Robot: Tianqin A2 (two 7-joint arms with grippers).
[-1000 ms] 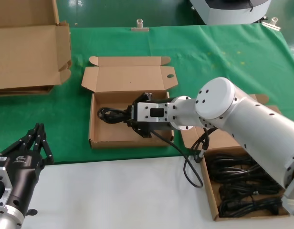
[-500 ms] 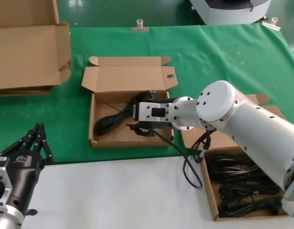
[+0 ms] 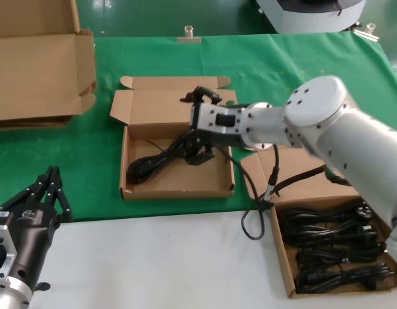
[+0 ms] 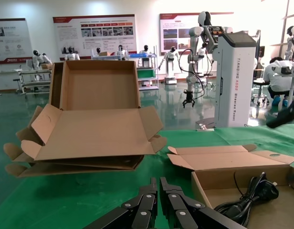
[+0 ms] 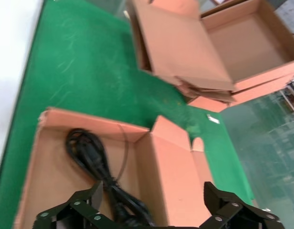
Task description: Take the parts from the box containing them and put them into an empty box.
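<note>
Head view shows the right gripper over the far right part of the receiving mailer box, its black fingers partly lost against the dark cord beneath them. Right wrist view settles it: the two fingers stand wide apart with nothing between them. One black power cord lies loose inside that box, stretched diagonally from under the gripper toward the box's near left corner. Right of that box, the supply mailer box holds several coiled cord bundles, its right edge cut off by the robot arm. Left of the receiving box, at the near edge, the left gripper is parked, fingers pressed together. Stacked open mailer boxes lie beyond it.
</note>
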